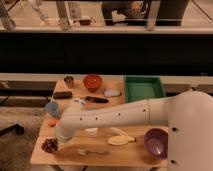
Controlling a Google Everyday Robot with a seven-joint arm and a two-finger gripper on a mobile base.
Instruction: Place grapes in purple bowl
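Note:
The grapes (50, 145), a small dark reddish-purple bunch, hang from my gripper over the front left corner of the wooden table (120, 156). The purple bowl (156, 142) stands at the front right, partly behind my white arm. My gripper (59, 140) is at the end of the arm that stretches across the table to the left. It holds the grapes.
A red-orange bowl (92, 81) and a small metal cup (68, 80) stand at the back. A green tray (143, 88) is at the back right. A banana (121, 140), a knife (96, 99), a blue cup (52, 108) and a black block (63, 94) lie around.

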